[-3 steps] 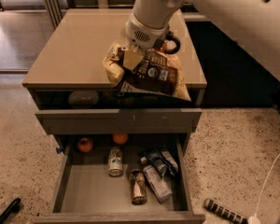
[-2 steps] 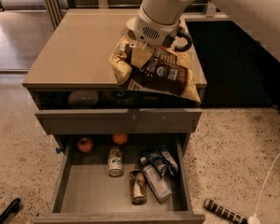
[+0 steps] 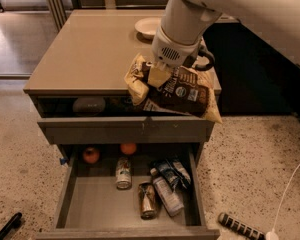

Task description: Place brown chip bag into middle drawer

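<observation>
The brown chip bag [image 3: 182, 91] hangs in the air over the cabinet's front right edge, dark brown in the middle with cream-tan ends. My gripper [image 3: 157, 74] is shut on the bag's upper left part, coming down from the white arm above. The middle drawer [image 3: 90, 204] is pulled wide open below, grey inside. It holds two round fruits at the back, a can, a bottle and some small dark packets. The bag is above the drawer's right half, well clear of it.
A white bowl [image 3: 149, 27] sits on the tan cabinet top [image 3: 90, 49]. The grey drawer front [image 3: 125, 131] above the open drawer is slightly out, with a dark object in the gap above. A black striped object [image 3: 238, 226] and white cable lie on the floor at right.
The gripper has moved the chip bag forward and to the right, from over the cabinet top to past its front edge.
</observation>
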`<action>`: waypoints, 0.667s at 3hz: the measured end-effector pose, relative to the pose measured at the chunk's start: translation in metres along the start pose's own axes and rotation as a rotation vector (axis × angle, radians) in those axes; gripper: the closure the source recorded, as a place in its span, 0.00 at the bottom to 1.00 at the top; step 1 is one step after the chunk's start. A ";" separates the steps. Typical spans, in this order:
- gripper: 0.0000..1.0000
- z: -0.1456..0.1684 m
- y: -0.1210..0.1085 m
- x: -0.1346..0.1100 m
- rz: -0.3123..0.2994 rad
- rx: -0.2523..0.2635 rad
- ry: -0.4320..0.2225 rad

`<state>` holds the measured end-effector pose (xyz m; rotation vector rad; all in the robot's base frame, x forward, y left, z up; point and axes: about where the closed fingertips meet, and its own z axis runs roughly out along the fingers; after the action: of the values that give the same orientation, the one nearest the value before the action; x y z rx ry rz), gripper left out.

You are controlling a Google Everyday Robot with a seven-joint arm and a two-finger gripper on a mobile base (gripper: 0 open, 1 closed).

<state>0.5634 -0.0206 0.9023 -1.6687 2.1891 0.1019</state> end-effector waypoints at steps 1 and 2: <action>1.00 0.008 0.023 0.021 -0.001 -0.005 0.011; 1.00 0.028 0.046 0.037 0.008 -0.036 0.004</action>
<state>0.5194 -0.0335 0.8557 -1.6807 2.2091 0.1414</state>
